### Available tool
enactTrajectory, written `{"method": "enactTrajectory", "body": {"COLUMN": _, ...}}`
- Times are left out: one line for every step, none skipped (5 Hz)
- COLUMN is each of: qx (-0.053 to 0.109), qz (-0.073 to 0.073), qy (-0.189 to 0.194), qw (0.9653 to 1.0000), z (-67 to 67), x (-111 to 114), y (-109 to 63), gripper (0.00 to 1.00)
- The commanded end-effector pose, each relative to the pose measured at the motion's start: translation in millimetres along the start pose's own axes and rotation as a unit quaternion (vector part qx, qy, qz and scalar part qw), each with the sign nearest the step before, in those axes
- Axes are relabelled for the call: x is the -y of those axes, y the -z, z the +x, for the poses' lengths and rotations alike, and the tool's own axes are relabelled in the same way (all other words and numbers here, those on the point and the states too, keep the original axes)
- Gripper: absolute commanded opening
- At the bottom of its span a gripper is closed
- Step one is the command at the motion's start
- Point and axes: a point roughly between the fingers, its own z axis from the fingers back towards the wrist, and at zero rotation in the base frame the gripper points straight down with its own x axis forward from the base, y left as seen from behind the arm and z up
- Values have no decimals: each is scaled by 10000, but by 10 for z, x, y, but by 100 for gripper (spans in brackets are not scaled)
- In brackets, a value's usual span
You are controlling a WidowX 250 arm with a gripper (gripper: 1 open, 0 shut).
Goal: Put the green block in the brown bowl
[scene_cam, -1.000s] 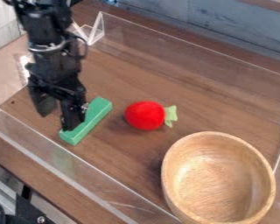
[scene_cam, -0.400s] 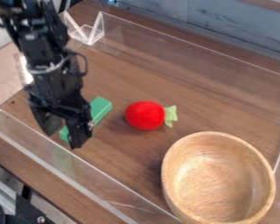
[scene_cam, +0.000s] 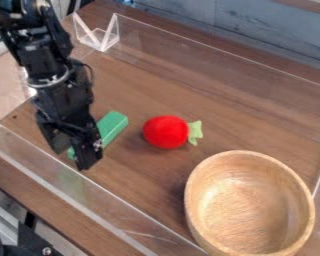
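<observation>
Looked down on a brown wooden table [scene_cam: 143, 75], backed by blue-gray boards [scene_cam: 243, 28] along the top of the view. Saw clear edging [scene_cam: 83, 195] run diagonally across the lower left, with more wood beyond it and dark and metallic parts in the bottom corner. Noticed a small white triangular frame [scene_cam: 99, 34] near the upper left.

Found the green block [scene_cam: 113, 127] flat on the table at left of center, slanted, and partly hidden by the dark gripper [scene_cam: 71, 151]. Saw the gripper pointed down at the block's lower end, spread wide, holding nothing; could not tell whether it touched the block. Spotted a round red toy [scene_cam: 164, 131] with a green tip just right of the block, apart from it. Found the brown bowl [scene_cam: 250, 204] at lower right, upright and empty, near the right-hand edge. Saw bare wood between block and bowl, and a broad open stretch behind the toy.
</observation>
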Motion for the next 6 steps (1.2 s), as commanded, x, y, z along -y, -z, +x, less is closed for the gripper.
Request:
{"method": "enactTrajectory", "body": {"qx": 229, "qz": 66, "qy": -126, "qw": 9996, "z": 103, "x": -88, "y": -6, "gripper": 100}}
{"method": "enactTrajectory", "body": {"qx": 278, "qz": 29, "qy": -228, "qw": 9994, "z": 129, "x": -132, "y": 63, "gripper": 100}}
{"method": "enactTrajectory", "body": {"qx": 315, "qz": -3, "qy": -415, "qw": 9986, "z": 187, "x": -198, "y": 64, "gripper": 100}}
{"method": "enactTrajectory", "body": {"qx": 319, "qz": -28, "qy": -545, "qw": 9980, "z": 237, "x": -259, "y": 74, "gripper": 100}}
{"method": "enactTrajectory", "body": {"qx": 300, "qz": -19, "qy": -617, "qw": 9976, "z": 276, "x": -320, "y": 98, "gripper": 100}}
{"method": "enactTrajectory", "body": {"qx": 236, "qz": -36, "qy": -318, "qw": 9992, "z": 341, "x": -371, "y": 57, "gripper": 100}}
